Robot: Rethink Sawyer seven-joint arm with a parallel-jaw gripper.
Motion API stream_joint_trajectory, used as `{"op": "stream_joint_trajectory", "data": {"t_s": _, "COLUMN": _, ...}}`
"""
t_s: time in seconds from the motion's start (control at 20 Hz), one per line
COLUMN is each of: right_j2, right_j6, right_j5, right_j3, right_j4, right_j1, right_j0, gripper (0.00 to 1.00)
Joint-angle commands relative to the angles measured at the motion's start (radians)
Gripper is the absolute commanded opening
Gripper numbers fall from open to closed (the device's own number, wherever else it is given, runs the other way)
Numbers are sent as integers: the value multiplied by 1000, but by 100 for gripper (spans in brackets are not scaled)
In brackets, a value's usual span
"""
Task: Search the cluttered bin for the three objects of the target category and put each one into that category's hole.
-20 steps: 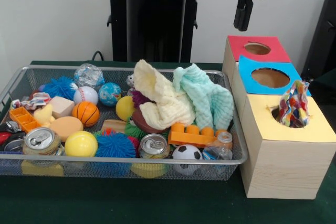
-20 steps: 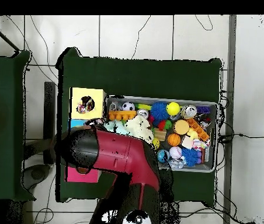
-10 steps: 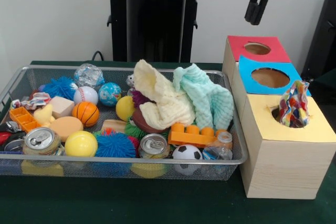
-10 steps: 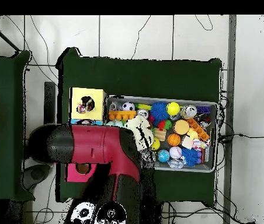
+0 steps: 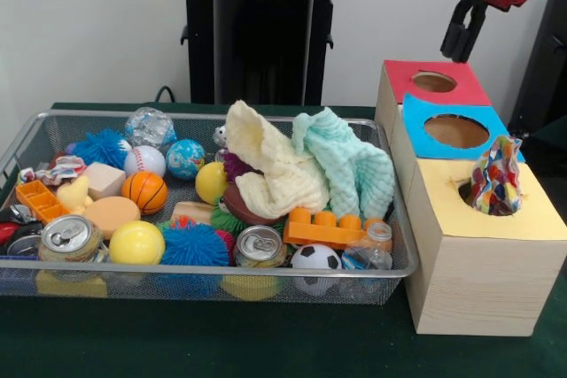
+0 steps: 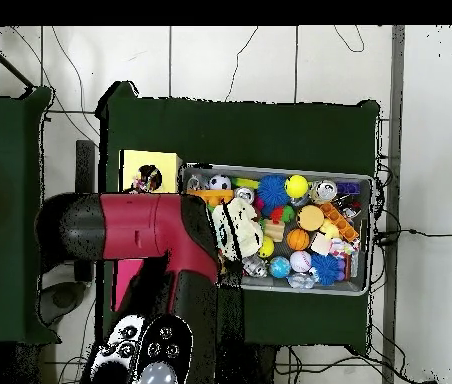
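While the red arm fills the upper right corner of the front view, the gripper [image 5: 462, 34] is seen hanging above the red-topped box [image 5: 433, 83], clear of it and carrying nothing; its dark fingers are seen as one narrow shape, so whether they are apart or together cannot be told. Three wooden boxes are lined up at the right of the frame: the red one at the back, a blue-topped box [image 5: 454, 130] in the middle and a yellow-topped box [image 5: 483, 219] nearest the lower edge, each with a round hole. A multicoloured cloth [image 5: 495, 176] is seen stuffed partway into the yellow box's hole, its top sticking out. The wire mesh bin [image 5: 204, 285] takes up the left and centre. Inside it, a pale yellow cloth [image 5: 270, 165] and a mint green cloth [image 5: 350, 165] are heaped toward the right side, touching each other, among balls, cans and blocks. In the overhead view, the boxes are largely covered by the arm [image 6: 135, 230].
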Motion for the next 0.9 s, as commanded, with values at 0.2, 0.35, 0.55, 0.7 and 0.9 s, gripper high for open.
{"op": "stream_joint_trajectory", "data": {"t_s": 0.2, "right_j2": 86, "right_j6": 57, "right_j5": 20, "right_j3": -105, "right_j4": -1, "right_j1": 141, "right_j0": -25, "gripper": 0}}
{"op": "stream_joint_trajectory", "data": {"t_s": 0.35, "right_j2": 80, "right_j6": 93, "right_j5": 22, "right_j3": -138, "right_j4": 10, "right_j1": 167, "right_j0": -4, "gripper": 0}}
{"op": "stream_joint_trajectory", "data": {"t_s": 0.55, "right_j2": 94, "right_j6": 96, "right_j5": -7, "right_j3": -141, "right_j4": 30, "right_j1": 187, "right_j0": -3, "gripper": 0}}
{"op": "stream_joint_trajectory", "data": {"t_s": 0.7, "right_j2": 98, "right_j6": 103, "right_j5": -27, "right_j3": -133, "right_j4": 41, "right_j1": 194, "right_j0": 3, "gripper": 0}}
{"op": "stream_joint_trajectory", "data": {"t_s": 0.9, "right_j2": 72, "right_j6": 143, "right_j5": -4, "right_j3": -167, "right_j4": 42, "right_j1": 212, "right_j0": 33, "gripper": 0}}
